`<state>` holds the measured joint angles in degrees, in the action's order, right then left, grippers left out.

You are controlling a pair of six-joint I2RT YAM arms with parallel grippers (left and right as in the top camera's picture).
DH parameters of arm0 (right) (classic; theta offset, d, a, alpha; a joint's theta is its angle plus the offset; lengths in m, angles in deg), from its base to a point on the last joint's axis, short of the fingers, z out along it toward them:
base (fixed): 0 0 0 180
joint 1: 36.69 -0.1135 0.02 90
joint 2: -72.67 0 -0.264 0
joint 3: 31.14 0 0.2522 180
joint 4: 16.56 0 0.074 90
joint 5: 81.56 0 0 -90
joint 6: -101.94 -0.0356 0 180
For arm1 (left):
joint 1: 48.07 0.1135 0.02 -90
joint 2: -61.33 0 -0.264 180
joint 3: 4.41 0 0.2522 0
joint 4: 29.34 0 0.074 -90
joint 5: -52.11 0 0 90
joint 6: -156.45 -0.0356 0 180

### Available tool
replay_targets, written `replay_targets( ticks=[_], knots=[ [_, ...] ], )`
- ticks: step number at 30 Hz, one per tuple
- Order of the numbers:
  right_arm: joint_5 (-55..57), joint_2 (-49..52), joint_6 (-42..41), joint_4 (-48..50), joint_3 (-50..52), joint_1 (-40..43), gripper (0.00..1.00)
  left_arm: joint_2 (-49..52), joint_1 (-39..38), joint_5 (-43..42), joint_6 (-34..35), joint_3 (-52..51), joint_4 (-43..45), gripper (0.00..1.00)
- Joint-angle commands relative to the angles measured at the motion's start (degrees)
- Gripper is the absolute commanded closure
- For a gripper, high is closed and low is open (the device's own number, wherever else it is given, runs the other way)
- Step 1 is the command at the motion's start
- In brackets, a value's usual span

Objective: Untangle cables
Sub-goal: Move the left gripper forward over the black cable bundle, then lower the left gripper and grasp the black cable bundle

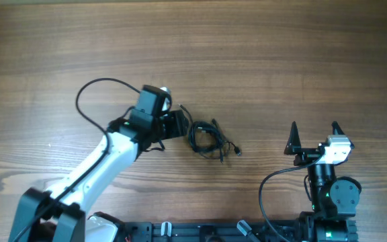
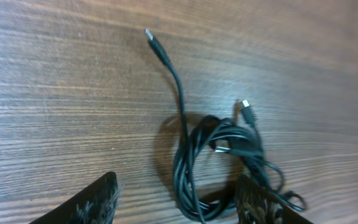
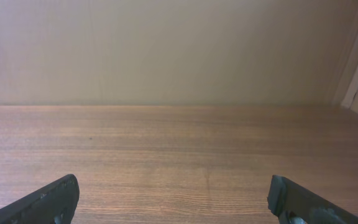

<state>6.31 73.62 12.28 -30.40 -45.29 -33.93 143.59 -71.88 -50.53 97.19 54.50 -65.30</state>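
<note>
**cordnerd:** ok so where's the left gripper [image 1: 184,126] sitting relative to the cables [image 1: 207,138]?

**benchrat:** From overhead it's a bit left of centre on the table [image 1: 261,47], with its fingers pointing toward 3 o'clock. The cables are bunched in a small coil just beside the tips, at roughly 4 o'clock from them. The jaws are partly open and there's nothing pinched.

**cordnerd:** and the wrist cam?

**benchrat:** In the left wrist view the left gripper [image 2: 179,208] has its fingers [image 2: 95,202] poking in from the bottom edge. The low end of the cables [image 2: 219,158] drops into the gap between them, tucked up against the finger on the 3 o'clock side. Can't tell if it's actually touching that finger tbh. One cord runs off toward 11 o'clock and finishes in a plug end [image 2: 150,35]. A second small plug sits at 1 o'clock of the coil.

**cordnerd:** right side?

**benchrat:** The right gripper [image 1: 314,134] is well apart from the tangle, out at its 3 o'clock, with the fingers aimed at 12 o'clock. It's wide open and holding nothing. On its own cam the right gripper [image 3: 176,202] just looks along the wooden table [image 3: 179,143] to a plain wall [image 3: 166,50].
</note>
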Motion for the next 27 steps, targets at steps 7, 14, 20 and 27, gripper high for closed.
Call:
replay_targets(
  ticks=[7,14,20,27],
  knots=[
    [-0.7,-0.3,0.3,0.2,0.1,-0.3,0.0,10.1,-7.1,6.3,-0.3,0.9,7.7,0.53],
    [-0.7,-0.3,0.3,0.2,0.1,-0.3,0.0,15.6,-10.3,12.5,-0.7,0.9,10.1,0.78],
    [-0.7,-0.3,0.3,0.2,0.1,-0.3,0.0,14.7,-10.0,15.5,-0.7,1.1,10.6,0.96],
    [-0.7,-0.3,0.3,0.2,0.1,-0.3,0.0,-0.8,-6.8,15.5,19.5,1.0,3.9,0.96]
  ],
)
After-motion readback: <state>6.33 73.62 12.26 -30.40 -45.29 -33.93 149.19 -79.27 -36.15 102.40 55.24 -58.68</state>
